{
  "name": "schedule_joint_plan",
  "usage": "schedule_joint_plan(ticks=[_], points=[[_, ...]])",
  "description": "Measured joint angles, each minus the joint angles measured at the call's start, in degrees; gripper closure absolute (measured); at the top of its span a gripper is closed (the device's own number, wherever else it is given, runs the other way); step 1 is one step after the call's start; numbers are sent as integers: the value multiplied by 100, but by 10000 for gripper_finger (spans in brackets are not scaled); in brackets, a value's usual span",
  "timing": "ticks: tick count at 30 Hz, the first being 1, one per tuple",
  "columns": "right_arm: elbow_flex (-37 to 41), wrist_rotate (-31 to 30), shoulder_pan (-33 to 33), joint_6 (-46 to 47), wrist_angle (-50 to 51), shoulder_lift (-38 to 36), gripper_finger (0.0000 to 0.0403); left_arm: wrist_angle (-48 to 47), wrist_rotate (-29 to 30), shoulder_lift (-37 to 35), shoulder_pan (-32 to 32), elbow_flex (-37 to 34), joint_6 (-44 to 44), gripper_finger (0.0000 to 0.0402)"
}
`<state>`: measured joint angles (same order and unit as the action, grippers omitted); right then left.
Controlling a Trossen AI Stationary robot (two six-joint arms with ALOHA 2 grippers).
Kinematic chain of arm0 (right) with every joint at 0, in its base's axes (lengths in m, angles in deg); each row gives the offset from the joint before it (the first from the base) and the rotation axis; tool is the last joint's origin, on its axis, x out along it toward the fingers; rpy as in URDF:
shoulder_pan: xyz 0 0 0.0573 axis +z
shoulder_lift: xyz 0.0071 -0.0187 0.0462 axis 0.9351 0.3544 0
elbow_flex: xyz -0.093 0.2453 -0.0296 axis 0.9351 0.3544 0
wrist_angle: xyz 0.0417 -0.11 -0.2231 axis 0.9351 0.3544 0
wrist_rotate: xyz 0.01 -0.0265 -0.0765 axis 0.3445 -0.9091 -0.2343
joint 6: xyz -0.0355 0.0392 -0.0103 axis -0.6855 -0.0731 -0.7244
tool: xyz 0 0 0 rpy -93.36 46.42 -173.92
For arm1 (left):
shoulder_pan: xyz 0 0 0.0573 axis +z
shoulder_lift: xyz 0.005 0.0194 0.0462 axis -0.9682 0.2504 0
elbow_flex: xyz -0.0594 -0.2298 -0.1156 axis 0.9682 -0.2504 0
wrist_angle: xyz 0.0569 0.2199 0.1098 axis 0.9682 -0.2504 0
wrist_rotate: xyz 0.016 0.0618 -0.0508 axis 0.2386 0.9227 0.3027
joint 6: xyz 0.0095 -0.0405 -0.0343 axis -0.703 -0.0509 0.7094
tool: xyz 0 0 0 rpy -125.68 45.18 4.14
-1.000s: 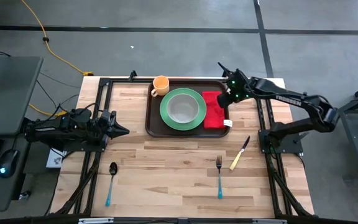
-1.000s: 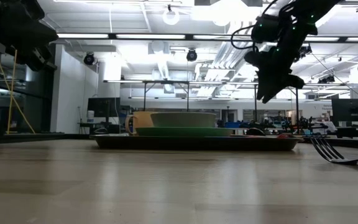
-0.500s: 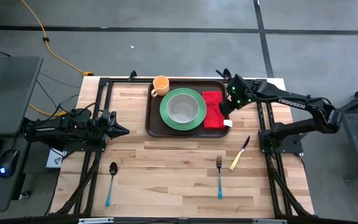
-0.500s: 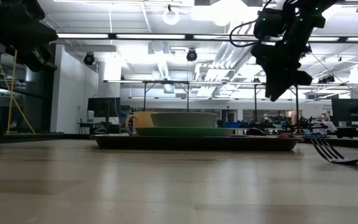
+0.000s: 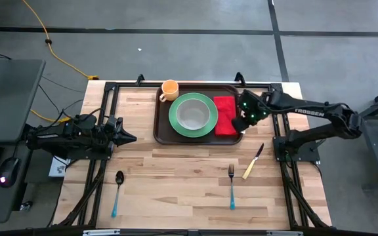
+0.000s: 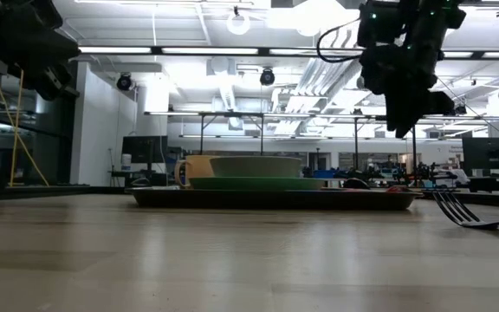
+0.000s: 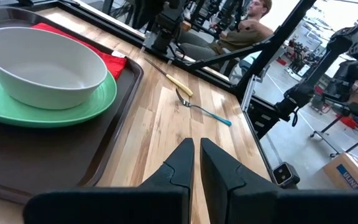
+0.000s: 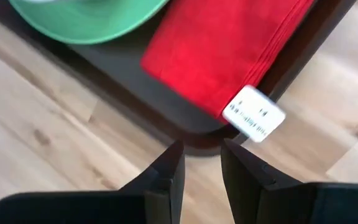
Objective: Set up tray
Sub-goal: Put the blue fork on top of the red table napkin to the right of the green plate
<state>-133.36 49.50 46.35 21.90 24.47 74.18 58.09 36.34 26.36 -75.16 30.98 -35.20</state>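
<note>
tray (image 5: 163, 128) is seen at upper centre; right tool (image 5: 239, 123), slightly parted and empty, is held over its right corner.

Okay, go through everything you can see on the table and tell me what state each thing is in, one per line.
tray: flat on the table, loaded.
green plate: on the tray, bowl on it.
bowl: upright, empty.
orange mug: upright on the tray.
red napkin: folded, on the tray.
knife, fork, spoon: on bare wood.
right hand: open, empty.
left hand: shut, empty.
</note>
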Motion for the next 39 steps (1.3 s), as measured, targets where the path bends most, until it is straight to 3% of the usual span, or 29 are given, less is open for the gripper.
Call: schedule_joint_plan(ticks=[20,39], points=[[0,203,1758,2030,638,-229,320,-85,2,2,0,0,0,346],[0,-587,3552,4201,282,-226,320,-83,2,2,0,0,-11,346]])
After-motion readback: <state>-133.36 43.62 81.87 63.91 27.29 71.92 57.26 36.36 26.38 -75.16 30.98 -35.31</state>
